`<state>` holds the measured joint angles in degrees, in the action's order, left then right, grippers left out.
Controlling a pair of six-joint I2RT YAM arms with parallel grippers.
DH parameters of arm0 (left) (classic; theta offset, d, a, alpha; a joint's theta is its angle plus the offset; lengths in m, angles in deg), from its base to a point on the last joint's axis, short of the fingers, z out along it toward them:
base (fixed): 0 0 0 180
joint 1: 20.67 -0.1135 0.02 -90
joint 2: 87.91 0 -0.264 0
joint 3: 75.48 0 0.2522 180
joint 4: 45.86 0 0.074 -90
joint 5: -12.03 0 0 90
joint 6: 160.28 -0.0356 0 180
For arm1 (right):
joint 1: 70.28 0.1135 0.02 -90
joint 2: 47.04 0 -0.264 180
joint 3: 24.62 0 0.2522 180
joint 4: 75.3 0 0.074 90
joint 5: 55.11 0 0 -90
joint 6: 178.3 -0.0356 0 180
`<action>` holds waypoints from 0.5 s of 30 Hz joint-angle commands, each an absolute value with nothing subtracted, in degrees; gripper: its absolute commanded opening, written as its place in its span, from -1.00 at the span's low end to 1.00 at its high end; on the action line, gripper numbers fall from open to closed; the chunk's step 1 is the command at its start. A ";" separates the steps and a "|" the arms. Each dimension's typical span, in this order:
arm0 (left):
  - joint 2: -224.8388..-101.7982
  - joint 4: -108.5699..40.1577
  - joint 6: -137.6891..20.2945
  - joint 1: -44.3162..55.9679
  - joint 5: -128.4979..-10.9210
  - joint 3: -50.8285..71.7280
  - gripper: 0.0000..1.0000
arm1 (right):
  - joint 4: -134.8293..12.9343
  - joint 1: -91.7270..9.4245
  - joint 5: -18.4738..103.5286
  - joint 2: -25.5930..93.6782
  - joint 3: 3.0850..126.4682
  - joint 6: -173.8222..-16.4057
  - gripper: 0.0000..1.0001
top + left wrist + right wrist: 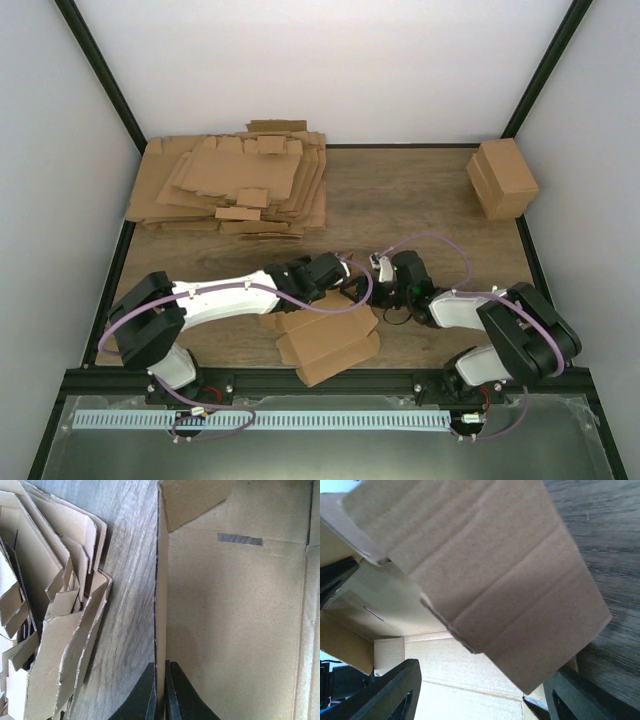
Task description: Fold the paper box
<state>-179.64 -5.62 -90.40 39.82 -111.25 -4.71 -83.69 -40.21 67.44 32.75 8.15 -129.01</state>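
Plain brown die-cut cardboard paper box (330,345): found half-erected at near middle of wooden table (420,200), between the two arms.
Surroundings: thick pile of flat brown cardboard sheets (235,185) at far left, blocky brown carton (503,178) at far right, both well apart from the box.
Left gripper (161,672): pressed together on thin upright side wall, one finger on each face.
Right gripper (482,680): spread wide; creased flap hung across the gap, no pinch seen.
Handling (judged): light and thin; stiff across panels, hinged easily at scored creases; liable to spring back, skid on smooth wood, crumple under a hard squeeze.
Hold points (judged): flap edges close to a crease, opposite wall steadied.
Narrow grey slot (240,539): noted in far panel, probably meant for a tab.
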 commanded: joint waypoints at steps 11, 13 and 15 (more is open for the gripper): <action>-181.21 -5.85 -87.73 41.60 -113.83 -2.51 -0.92 | -92.18 -41.71 66.11 37.12 6.33 -134.44 0.18; -180.80 -6.43 -87.64 41.70 -114.60 -2.56 -0.92 | -91.35 -41.72 65.49 36.72 6.48 -134.19 0.16; -180.21 -7.32 -87.68 41.77 -114.96 -2.80 -0.92 | -90.64 -41.71 65.20 36.14 6.77 -133.70 0.15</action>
